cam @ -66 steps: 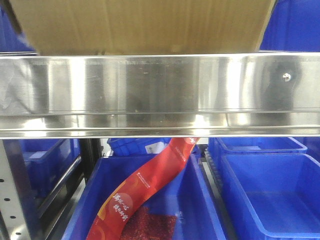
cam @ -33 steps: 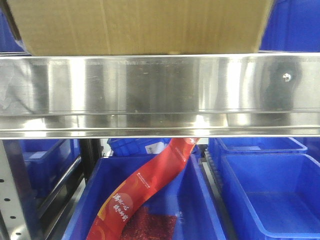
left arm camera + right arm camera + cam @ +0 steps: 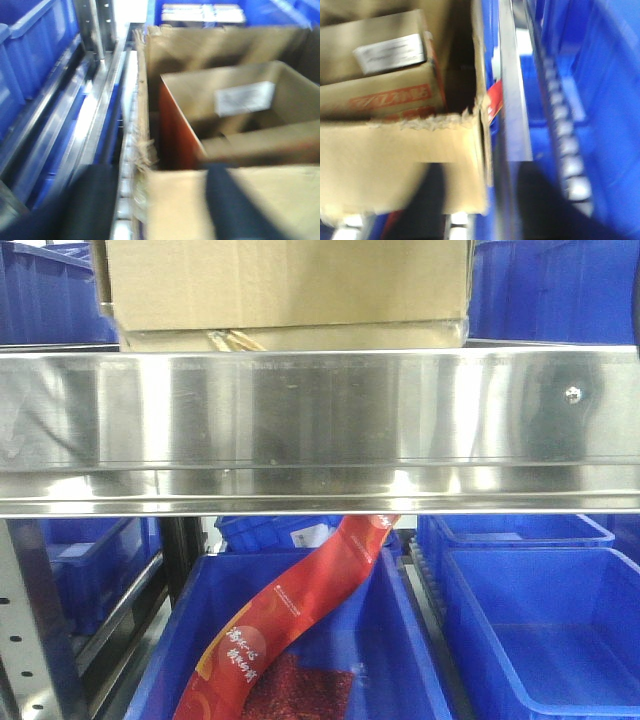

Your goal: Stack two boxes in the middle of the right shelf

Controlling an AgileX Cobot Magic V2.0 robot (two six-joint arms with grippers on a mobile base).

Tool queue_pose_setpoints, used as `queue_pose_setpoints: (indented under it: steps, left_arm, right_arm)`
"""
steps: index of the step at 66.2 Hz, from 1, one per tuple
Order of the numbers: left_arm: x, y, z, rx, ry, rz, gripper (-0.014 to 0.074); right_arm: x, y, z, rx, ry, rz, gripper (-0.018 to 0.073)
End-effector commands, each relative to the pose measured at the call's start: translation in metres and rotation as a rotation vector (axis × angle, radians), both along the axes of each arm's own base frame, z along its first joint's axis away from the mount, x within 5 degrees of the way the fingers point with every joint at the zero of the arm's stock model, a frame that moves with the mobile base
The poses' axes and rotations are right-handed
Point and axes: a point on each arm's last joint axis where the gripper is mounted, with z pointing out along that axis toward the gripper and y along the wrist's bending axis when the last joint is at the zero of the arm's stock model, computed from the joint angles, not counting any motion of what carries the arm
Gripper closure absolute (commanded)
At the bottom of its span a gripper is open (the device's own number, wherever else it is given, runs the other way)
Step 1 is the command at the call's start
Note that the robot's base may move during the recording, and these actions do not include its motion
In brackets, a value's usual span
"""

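We note the open-topped box [image 3: 288,290] sitting square above the shelf rail [image 3: 320,420], long axis along it. Finger state of both grippers cannot be told.

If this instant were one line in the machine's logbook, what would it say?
stage: placing | cardboard box on steel shelf | smaller box inside | fingers: blurred, state unclear | below: blue bin, red packet

Blue bins [image 3: 40,295] flank the cardboard box [image 3: 290,285] left and right; the steel shelf rail [image 3: 320,420] bars entry from below.
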Motion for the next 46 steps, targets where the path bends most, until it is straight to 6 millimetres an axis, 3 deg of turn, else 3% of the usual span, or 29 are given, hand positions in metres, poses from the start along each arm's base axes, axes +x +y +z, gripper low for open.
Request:
queue_pose_setpoints:
  steps: [1, 3, 15, 24, 35, 46]
  left_arm:
    - [-0.009, 0.003, 0.01, 0.011, -0.02, -0.05, 0.0701]
    - [-0.01, 0.001, 0.009, 0.022, -0.01, -0.079, 0.0705]
    - [-0.021, -0.008, -0.004, -0.015, -0.078, -0.236, 0.0704]
    - [-0.041, -0.006, -0.035, -0.052, -0.136, -0.314, 0.0704]
    - [-0.063, 0.018, -0.065, -0.169, -0.224, -0.312, 0.0704]
    - [-0.091, 0.05, -0.093, -0.226, -0.266, -0.235, 0.0706]
  right_arm:
    - [-0.011, -0.007, 0.013, -0.066, -0.042, 0.037, 0.0682]
    - [-0.011, -0.007, 0.012, -0.075, -0.044, 0.045, 0.0725]
    - [-0.019, -0.004, 0.002, -0.064, -0.199, 0.142, 0.072]
    - [-0.037, -0.013, -0.022, -0.018, -0.329, 0.201, 0.072]
    - [-0.058, -0.049, -0.05, 0.117, -0.388, 0.09, 0.072]
    - [-0.092, -0.059, -0.079, 0.117, -0.4, 0.107, 0.072]
